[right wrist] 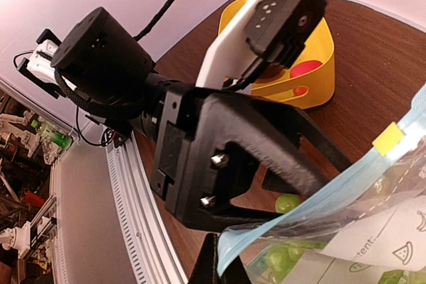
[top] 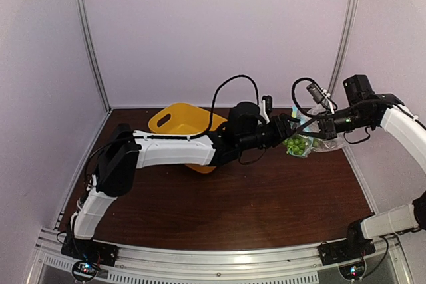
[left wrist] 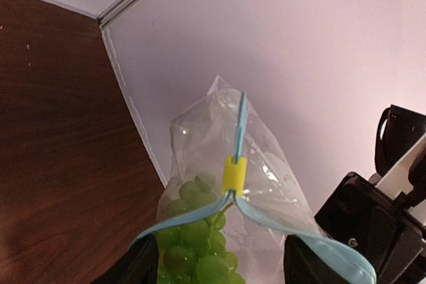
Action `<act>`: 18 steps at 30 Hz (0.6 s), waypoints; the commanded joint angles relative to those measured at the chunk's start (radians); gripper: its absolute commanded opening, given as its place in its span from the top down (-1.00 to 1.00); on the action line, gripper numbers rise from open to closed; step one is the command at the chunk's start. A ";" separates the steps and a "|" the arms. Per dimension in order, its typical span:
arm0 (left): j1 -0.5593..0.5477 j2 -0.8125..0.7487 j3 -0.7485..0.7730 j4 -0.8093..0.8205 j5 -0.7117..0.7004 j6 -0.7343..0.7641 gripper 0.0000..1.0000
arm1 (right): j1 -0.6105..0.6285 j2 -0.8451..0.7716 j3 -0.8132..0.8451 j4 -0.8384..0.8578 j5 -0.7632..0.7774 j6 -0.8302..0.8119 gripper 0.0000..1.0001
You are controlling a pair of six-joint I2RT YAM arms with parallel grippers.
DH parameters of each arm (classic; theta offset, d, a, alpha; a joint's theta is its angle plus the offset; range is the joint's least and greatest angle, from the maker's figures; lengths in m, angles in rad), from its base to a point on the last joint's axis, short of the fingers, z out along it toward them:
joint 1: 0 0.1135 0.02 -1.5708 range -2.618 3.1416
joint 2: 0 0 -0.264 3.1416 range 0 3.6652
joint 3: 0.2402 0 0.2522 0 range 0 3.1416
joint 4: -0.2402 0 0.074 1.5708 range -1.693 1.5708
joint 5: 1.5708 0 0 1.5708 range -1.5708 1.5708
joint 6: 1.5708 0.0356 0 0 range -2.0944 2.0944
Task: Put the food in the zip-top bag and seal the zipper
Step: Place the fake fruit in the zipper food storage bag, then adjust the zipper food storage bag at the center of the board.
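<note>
The clear zip-top bag (left wrist: 219, 131) hangs at the back right, its light blue zipper (left wrist: 193, 214) parted below a yellow slider (left wrist: 233, 175). The green grape bunch (left wrist: 200, 247) sits in the bag's mouth and shows through the plastic; it also shows in the top view (top: 297, 144). My left gripper (left wrist: 219, 272) is open, its fingers (left wrist: 136, 267) either side of the grapes at the mouth. My right gripper (right wrist: 223, 265) is shut on the blue edge of the bag (right wrist: 313, 197) and holds it up. A pink-red fruit (right wrist: 306, 69) lies in the basket. The maroon fruit is partly visible there.
The yellow basket (top: 174, 119) stands at the back centre, partly behind my left arm (top: 180, 149). The back wall and right wall are close behind the bag. The two grippers (top: 303, 130) nearly touch. Brown tabletop (top: 253, 197) lies in front.
</note>
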 commanded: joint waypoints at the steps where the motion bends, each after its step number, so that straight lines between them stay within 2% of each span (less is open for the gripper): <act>1: 0.015 -0.127 -0.124 0.146 0.067 0.022 -0.38 | -0.049 0.009 0.007 0.091 0.089 0.093 1.00; 7: 0.014 -0.335 -0.288 0.117 0.054 0.162 -0.55 | -0.093 0.097 -0.026 0.117 0.118 0.082 1.00; 9: 0.013 -0.371 -0.306 0.005 -0.006 0.231 -0.53 | -0.096 0.114 -0.045 0.143 0.104 0.091 1.00; 10: 0.014 -0.377 -0.306 -0.073 -0.058 0.241 -0.46 | -0.097 0.118 -0.050 0.150 0.094 0.097 1.00; 12: 0.016 -0.368 -0.343 -0.122 -0.119 0.268 -0.13 | -0.096 0.115 -0.059 0.163 0.084 0.107 1.00; 13: 0.016 -0.357 -0.352 -0.125 -0.114 0.281 0.09 | -0.096 0.110 -0.062 0.167 0.083 0.111 1.00; 16: 0.014 -0.303 -0.353 -0.134 -0.049 0.269 0.33 | -0.096 0.101 -0.072 0.165 0.071 0.108 1.00; 18: 0.009 -0.275 -0.353 -0.121 -0.032 0.246 0.61 | -0.096 0.095 -0.077 0.163 0.070 0.105 1.00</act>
